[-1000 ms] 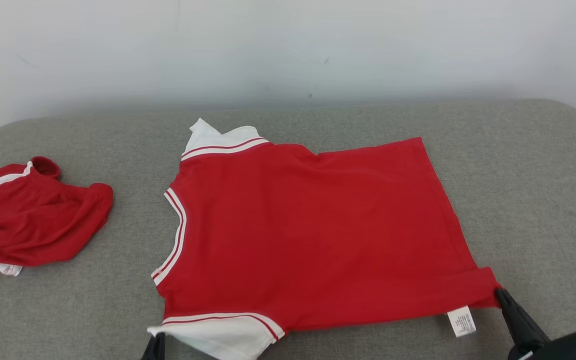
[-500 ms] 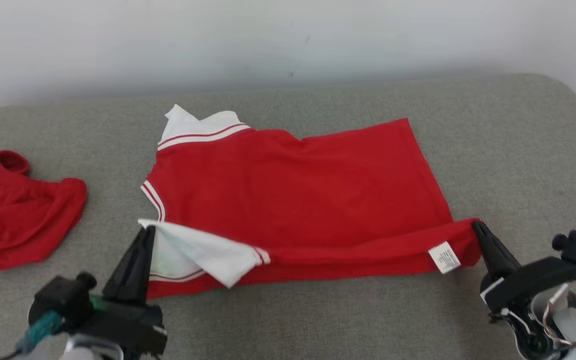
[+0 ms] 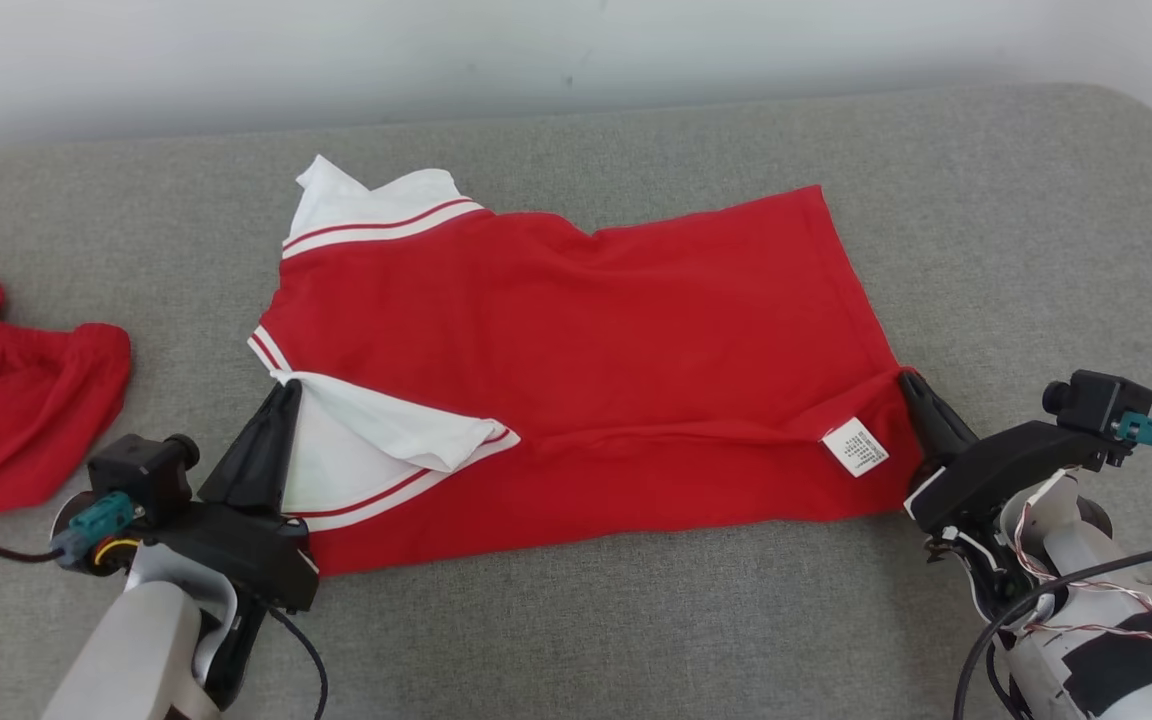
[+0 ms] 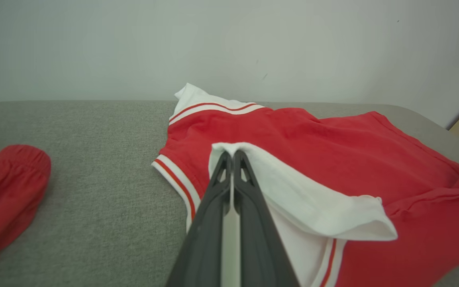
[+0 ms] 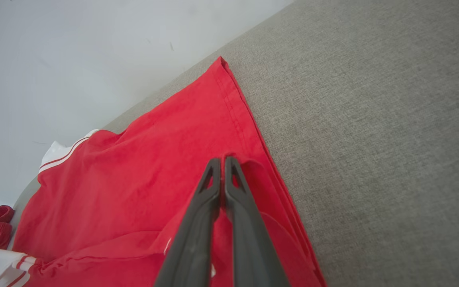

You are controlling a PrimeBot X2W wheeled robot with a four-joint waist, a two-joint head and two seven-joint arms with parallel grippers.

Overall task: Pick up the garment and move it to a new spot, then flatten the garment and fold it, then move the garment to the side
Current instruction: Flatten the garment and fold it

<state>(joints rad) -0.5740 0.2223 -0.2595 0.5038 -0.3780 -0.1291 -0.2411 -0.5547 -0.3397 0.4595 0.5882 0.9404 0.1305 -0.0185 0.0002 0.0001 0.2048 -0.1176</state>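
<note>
The garment [image 3: 576, 350] is a red shirt with white, red-striped sleeves, spread on the grey cushion. Its near edge is lifted and folded back over its middle. My left gripper [image 3: 288, 385] is shut on the near white sleeve [image 4: 293, 199], which it holds up over the red cloth. At the lower right hem corner, beside the white label [image 3: 855, 446], my right gripper [image 3: 908, 377] is shut on the red cloth. In the right wrist view the dark fingers [image 5: 213, 187] pinch that red corner [image 5: 249, 167]. The far sleeve [image 3: 376, 210] lies flat.
A second red piece of clothing [image 3: 6, 400] lies crumpled at the left edge of the cushion [image 3: 1036, 250]. A pale wall rises behind the cushion's far edge. The cushion's rounded right corner lies past my right arm.
Both grippers have carried the garment's near edge up and away from me, over its middle. The camera has tilted down, so the whole scene sits higher in the view.
</note>
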